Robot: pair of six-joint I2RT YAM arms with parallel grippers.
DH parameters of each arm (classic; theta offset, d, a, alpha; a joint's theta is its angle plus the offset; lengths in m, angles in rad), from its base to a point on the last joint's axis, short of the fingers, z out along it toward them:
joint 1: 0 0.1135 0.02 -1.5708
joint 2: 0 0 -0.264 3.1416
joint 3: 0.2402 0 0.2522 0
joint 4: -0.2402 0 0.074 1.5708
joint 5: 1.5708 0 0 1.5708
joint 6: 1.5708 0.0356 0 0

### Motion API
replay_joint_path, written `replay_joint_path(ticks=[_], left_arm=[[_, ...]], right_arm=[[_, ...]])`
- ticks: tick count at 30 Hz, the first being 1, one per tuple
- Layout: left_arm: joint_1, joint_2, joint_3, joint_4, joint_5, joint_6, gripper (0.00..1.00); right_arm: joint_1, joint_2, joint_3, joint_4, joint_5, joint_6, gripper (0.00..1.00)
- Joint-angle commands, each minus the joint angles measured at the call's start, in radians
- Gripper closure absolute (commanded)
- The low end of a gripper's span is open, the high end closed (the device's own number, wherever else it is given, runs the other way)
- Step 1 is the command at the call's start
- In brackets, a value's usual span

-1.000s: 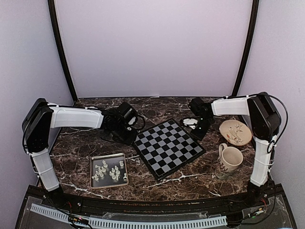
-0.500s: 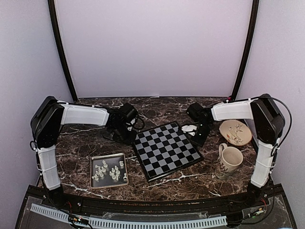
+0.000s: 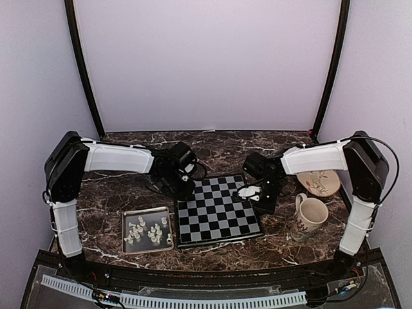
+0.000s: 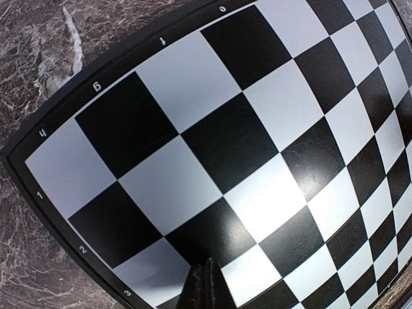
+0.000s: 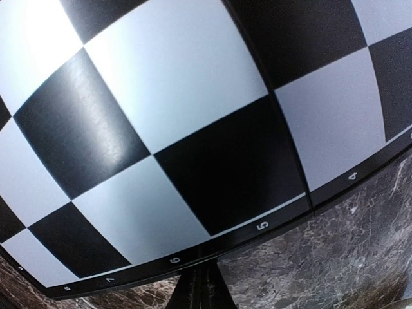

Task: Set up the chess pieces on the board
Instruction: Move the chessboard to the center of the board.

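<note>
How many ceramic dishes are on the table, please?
2: the mug right of the board, and the plate behind it, partly covered by the right arm. No others visible.

The dark brown marble table [image 3: 219,145] has thin white lines running all over it. Behind it stands a plain pale purple wall [image 3: 206,64]. Thin black poles [image 3: 82,71] lean up at both back corners. The light is soft and even.
</note>
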Motion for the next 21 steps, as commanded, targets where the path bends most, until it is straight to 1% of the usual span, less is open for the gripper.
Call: replay_joint_path(ticks=[1, 6, 8, 12, 15, 16, 17, 18, 19, 21], left_arm=[[-0.002, -0.051, -0.010, -0.023, -0.011, 0.004, 1.00], [0.000, -0.120, 0.030, -0.081, -0.102, 0.024, 1.00], [0.010, -0.156, 0.029, -0.105, -0.143, 0.032, 1.00], [0.089, -0.158, 0.009, -0.149, -0.137, 0.056, 1.00], [0.139, -0.127, -0.003, -0.140, -0.133, 0.086, 1.00], [0.149, -0.114, -0.002, -0.135, -0.136, 0.094, 1.00], [0.151, -0.102, 0.000, -0.129, -0.136, 0.100, 1.00], [0.152, -0.092, 0.003, -0.122, -0.135, 0.106, 1.00], [0.179, -0.078, 0.009, -0.117, -0.132, 0.108, 1.00], [0.184, -0.058, 0.022, -0.106, -0.120, 0.121, 1.00]], right_arm=[[0.001, -0.034, -0.015, -0.025, -0.005, -0.019, 0.96], [-0.022, -0.080, -0.002, -0.057, -0.005, -0.032, 0.95], [-0.036, -0.113, 0.010, -0.067, -0.026, -0.036, 0.94], [-0.067, -0.183, 0.044, -0.061, -0.075, -0.030, 0.89], [-0.119, -0.236, 0.062, -0.047, -0.148, -0.027, 0.80], [-0.142, -0.271, 0.059, -0.035, -0.188, -0.028, 0.75], [-0.170, -0.300, 0.052, -0.016, -0.224, -0.026, 0.67], [-0.199, -0.327, 0.040, 0.015, -0.264, -0.018, 0.61], [-0.236, -0.356, 0.023, 0.055, -0.306, -0.004, 0.57], [-0.317, -0.414, -0.012, 0.142, -0.406, 0.023, 0.53]])
